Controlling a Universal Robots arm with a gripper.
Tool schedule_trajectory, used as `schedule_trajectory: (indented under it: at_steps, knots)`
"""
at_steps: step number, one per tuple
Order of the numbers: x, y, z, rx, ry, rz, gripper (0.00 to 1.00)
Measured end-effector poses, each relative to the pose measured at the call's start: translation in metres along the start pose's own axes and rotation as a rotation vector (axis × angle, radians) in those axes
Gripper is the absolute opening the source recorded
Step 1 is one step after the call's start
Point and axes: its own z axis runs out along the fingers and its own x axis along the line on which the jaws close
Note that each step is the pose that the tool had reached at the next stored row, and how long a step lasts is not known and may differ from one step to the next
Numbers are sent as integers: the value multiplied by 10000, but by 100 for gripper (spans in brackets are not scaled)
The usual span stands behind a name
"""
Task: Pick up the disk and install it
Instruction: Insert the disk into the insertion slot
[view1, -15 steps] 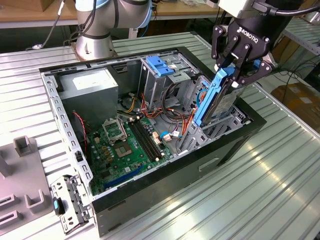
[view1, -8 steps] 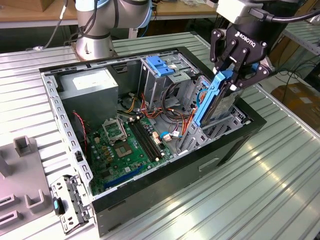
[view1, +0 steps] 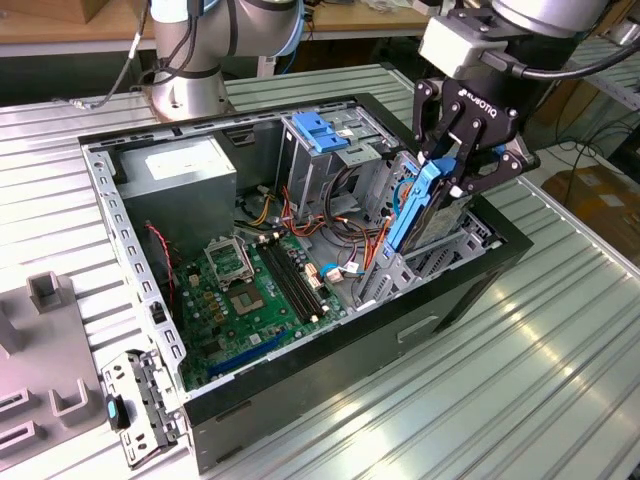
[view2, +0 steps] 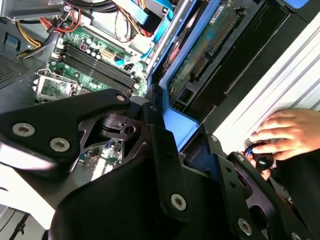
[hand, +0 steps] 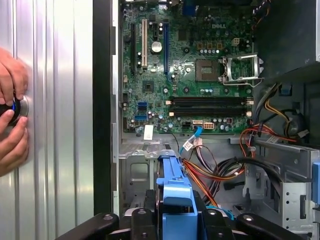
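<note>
Closed on the disk (view1: 417, 205), the gripper (view1: 450, 188) holds it on edge, steeply tilted, blue rail uppermost, in the upper right of the exterior view. The disk's lower end dips into the grey drive bay at the open computer case's (view1: 330, 345) end; whether it is seated I cannot tell. Left of centre inside the case lies the green motherboard (view1: 240, 300). In the first wrist view, a person's hand (hand: 12, 145) grips a dark knob (hand: 10, 111) on the ribbed table (hand: 60, 125) beside the case.
</note>
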Motion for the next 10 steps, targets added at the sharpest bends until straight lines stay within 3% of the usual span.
schedule_trajectory:
  at_steps: [2, 10]
  knots:
    - [0, 0, 64, 0, -1, 0, 37]
    - [0, -1, 223, -1, 0, 0, 37]
